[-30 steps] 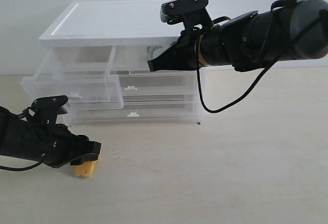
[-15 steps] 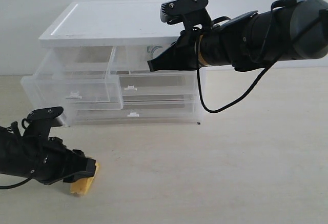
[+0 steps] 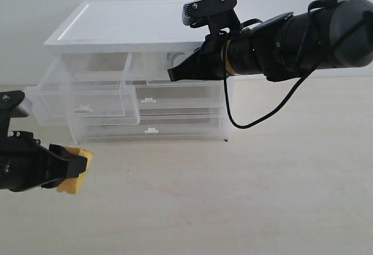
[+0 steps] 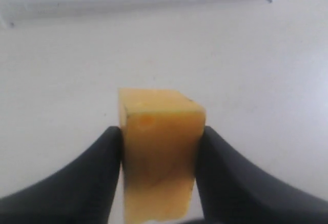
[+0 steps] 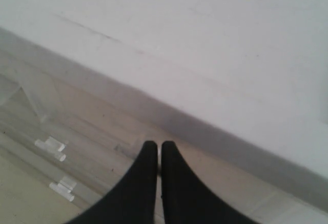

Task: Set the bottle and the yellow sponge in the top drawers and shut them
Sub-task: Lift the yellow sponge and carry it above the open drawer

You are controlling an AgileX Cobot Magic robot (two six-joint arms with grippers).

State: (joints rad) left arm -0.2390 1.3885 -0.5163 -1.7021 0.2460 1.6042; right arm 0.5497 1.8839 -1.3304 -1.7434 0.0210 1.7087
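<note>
The yellow sponge (image 3: 76,179) hangs off the table at the left, clamped between the black fingers of my left gripper (image 3: 69,170). In the left wrist view the sponge (image 4: 159,147) fills the gap of the left gripper (image 4: 159,131). The top left drawer (image 3: 87,94) stands pulled out, with nothing visible inside. My right gripper (image 3: 172,74) is shut, its tips against the front of the pushed-in top right drawer (image 3: 151,68). In the right wrist view the right gripper (image 5: 158,146) shows only a thin slit. The bottle is not clearly visible.
The white-topped cabinet (image 3: 128,24) stands at the back left against the wall. Its two full-width lower drawers (image 3: 175,123) are shut, and their white tab handles (image 5: 50,147) show in the right wrist view. Bare pale tabletop (image 3: 262,179) lies in front and to the right.
My left gripper has carried the sponge leftward and up off the table. The right arm has not moved.
</note>
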